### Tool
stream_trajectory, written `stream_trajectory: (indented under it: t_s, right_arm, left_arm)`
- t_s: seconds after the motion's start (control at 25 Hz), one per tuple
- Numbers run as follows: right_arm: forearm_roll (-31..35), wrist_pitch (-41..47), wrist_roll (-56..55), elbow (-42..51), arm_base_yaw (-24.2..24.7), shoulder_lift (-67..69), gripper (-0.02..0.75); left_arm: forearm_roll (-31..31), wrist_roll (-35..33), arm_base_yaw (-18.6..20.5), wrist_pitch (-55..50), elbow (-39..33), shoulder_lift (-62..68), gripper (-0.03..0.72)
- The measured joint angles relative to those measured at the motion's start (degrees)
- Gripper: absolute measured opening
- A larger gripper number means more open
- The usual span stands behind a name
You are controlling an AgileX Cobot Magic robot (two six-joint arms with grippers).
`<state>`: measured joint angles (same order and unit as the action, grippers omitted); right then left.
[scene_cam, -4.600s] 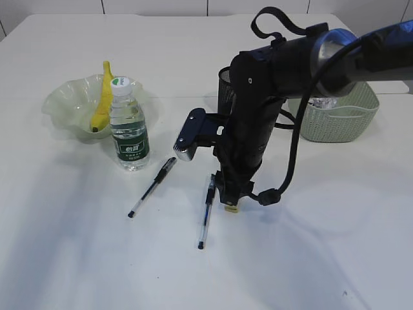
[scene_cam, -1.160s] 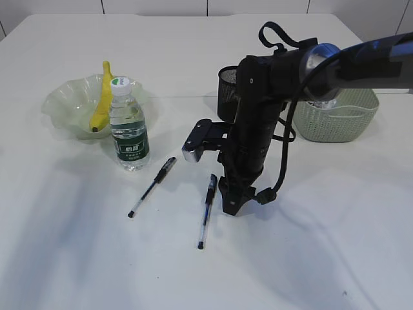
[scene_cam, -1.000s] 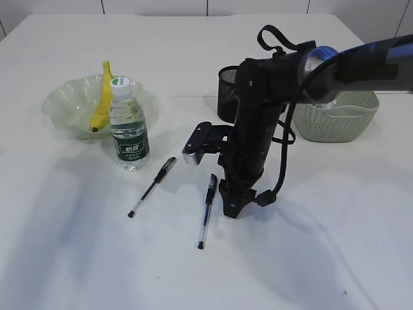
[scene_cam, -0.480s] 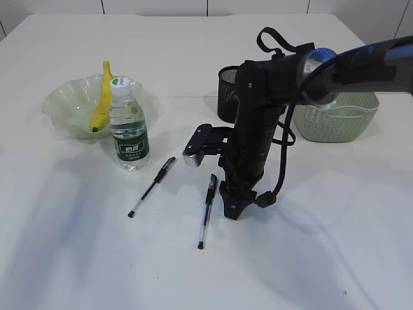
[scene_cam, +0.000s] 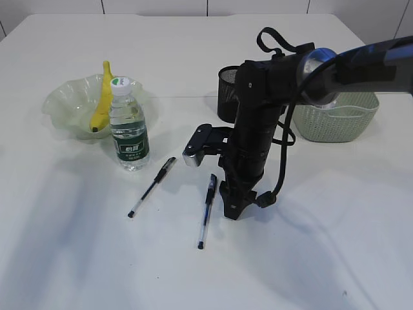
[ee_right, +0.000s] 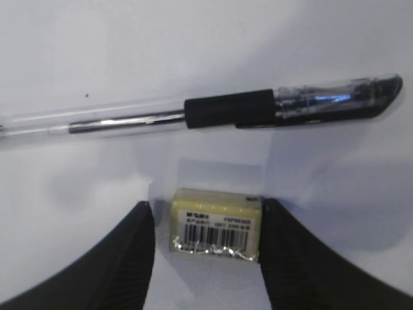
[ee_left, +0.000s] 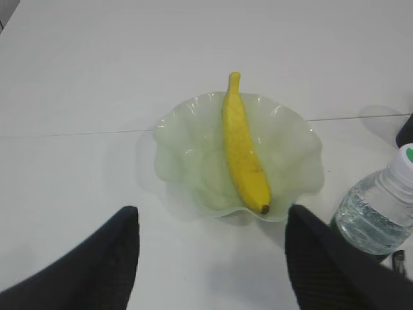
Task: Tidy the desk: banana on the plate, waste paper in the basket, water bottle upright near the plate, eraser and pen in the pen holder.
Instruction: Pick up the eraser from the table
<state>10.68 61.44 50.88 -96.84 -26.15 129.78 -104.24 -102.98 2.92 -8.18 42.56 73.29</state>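
Note:
A yellow eraser (ee_right: 216, 225) with a barcode label lies on the table between the fingers of my right gripper (ee_right: 206, 206). The right finger touches it and a small gap shows at the left finger. In the exterior view that gripper (scene_cam: 231, 210) points down at the table and hides the eraser. A pen (ee_right: 226, 111) lies just beyond the eraser; it is the right-hand pen (scene_cam: 206, 210). A second pen (scene_cam: 153, 186) lies to its left. The banana (scene_cam: 101, 97) (ee_left: 244, 148) lies in the green plate (scene_cam: 61, 97) (ee_left: 297, 148). The water bottle (scene_cam: 129, 129) (ee_left: 381, 206) stands upright beside the plate. My left gripper (ee_left: 210, 213) is open and empty above the table before the plate.
A black mesh pen holder (scene_cam: 226, 90) stands behind the right arm. A green basket (scene_cam: 335, 119) holding crumpled paper (scene_cam: 322, 103) sits at the right. The right arm and its cables rise over the table's middle.
Since 4.6 s ago the right gripper has dropped to the table, and the eraser that showed at its tip is now hidden. No movement shows in the last second.

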Motion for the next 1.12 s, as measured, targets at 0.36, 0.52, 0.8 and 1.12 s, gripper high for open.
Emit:
stream_trajectory:
  t_s: [0.36, 0.52, 0.8, 1.12]
  right_arm:
    - [0.0, 0.0, 0.0, 0.0, 0.0, 0.0, 0.391]
    - [0.1, 0.0, 0.0, 0.0, 0.0, 0.0, 0.346]
    - [0.2, 0.3, 0.0, -0.2, 0.0, 0.0, 0.271]
    - [0.2, 0.4, 0.0, -0.3, 0.0, 0.0, 0.266]
  left_arm:
    - [0.0, 0.0, 0.0, -0.5, 0.0, 0.0, 0.496]
    - [0.0, 0.0, 0.0, -0.7, 0.0, 0.0, 0.496]
    - [0.0, 0.0, 0.0, -0.7, 0.0, 0.0, 0.496]
    - [0.0, 0.0, 0.0, -0.7, 0.0, 0.0, 0.496]
